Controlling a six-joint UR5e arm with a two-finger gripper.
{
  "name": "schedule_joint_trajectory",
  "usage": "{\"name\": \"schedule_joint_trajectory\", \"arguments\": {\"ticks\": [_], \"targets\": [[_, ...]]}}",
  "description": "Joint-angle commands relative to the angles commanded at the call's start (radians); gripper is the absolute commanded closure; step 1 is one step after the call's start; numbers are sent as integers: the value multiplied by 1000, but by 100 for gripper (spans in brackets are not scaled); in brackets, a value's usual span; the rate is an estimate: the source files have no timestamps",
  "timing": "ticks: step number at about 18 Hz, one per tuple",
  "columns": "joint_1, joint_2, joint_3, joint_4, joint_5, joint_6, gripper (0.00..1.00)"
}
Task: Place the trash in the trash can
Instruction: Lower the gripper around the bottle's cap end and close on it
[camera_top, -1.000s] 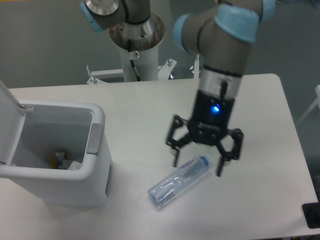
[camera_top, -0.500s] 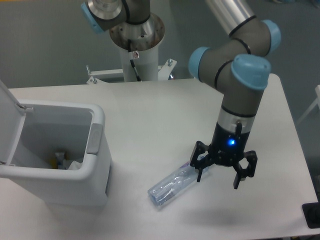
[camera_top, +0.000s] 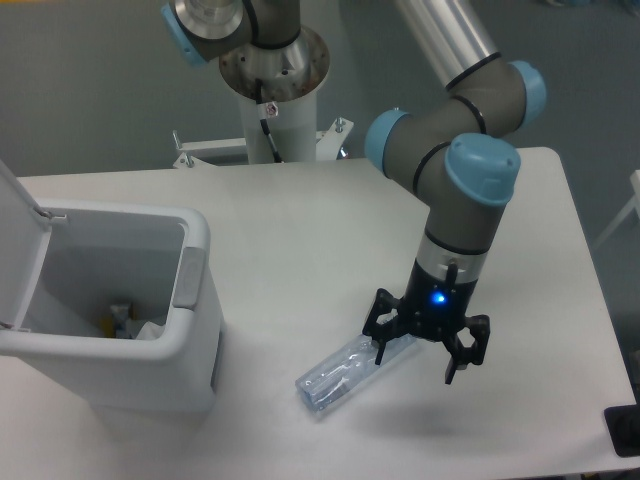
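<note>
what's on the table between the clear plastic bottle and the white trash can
Nothing: in the fixed camera view, only bare white tabletop separates the clear blue-tinged plastic bottle from the large white rectangular trash can.

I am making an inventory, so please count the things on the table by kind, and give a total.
Trash cans: 1, white, lid open
Plastic bottles: 1, clear, lying on the table
Small scraps inside the can: at least 2, too small to identify
Total: at least 4
</note>
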Motion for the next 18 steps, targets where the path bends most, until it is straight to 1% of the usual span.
{"name": "schedule_joint_trajectory", "arguments": {"ticks": [2, 3, 9, 12, 14, 17, 18], "targets": [[-49, -26, 5, -6, 117, 29, 0], [-75, -41, 9, -8, 140, 31, 0], [-149, -68, 2, -9, 142, 32, 0], [-163, -86, 2, -11, 146, 32, 0], [-172, -94, 9, -35, 148, 37, 1], [-174, -98, 17, -89, 159, 92, 3], [-177, -100, 17, -97, 166, 101, 3]]}}
